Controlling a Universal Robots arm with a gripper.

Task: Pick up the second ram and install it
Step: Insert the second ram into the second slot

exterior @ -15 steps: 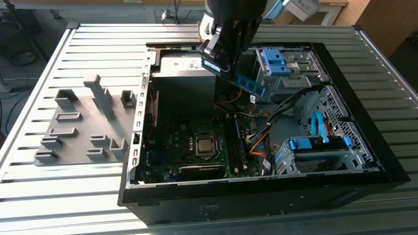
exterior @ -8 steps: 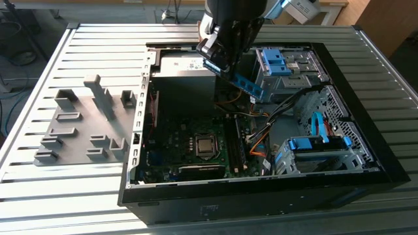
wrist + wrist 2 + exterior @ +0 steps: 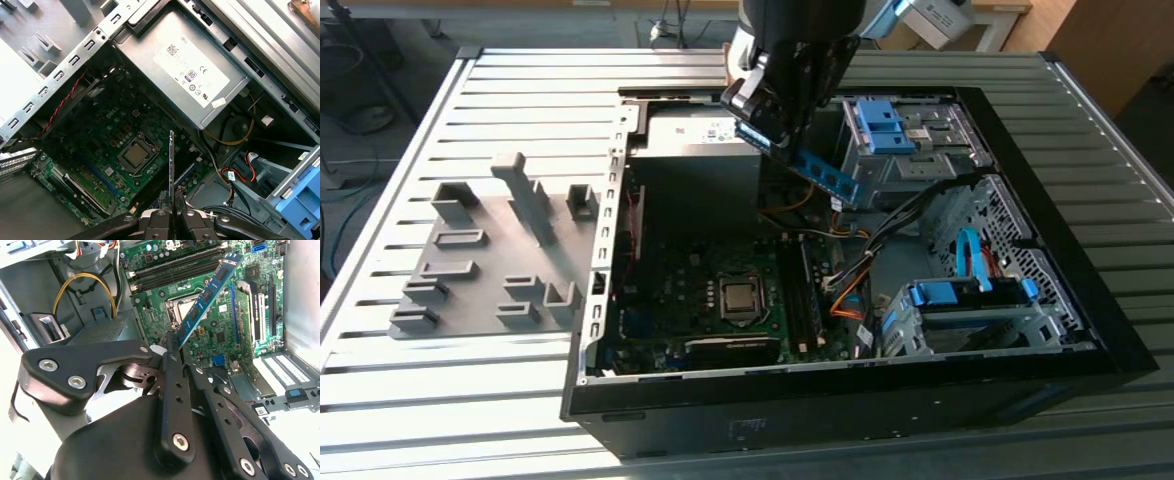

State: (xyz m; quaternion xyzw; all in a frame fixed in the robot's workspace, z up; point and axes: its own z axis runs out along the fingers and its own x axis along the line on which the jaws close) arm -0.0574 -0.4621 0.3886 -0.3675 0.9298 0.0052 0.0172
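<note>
In the exterior view, my gripper [image 3: 781, 125] hangs over the open computer case [image 3: 1067, 300], pinching the second ram [image 3: 825, 172], which slants downward above the motherboard [image 3: 707, 290]; the grey holder tray [image 3: 480, 250] lies on the table to the exterior view's left. In the second wrist view, my fingers [image 3: 172, 390] clamp the blue stick near its middle (chips facing me) over the CPU socket [image 3: 182, 307]. In the first wrist view, I see the stick edge-on, near the power supply [image 3: 190, 75].

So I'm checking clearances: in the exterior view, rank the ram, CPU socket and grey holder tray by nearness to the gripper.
1. The second ram, held in the gripper.
2. CPU socket, on the motherboard inside the case.
3. Grey holder tray, outside the case, toward the exterior view's left.
</note>
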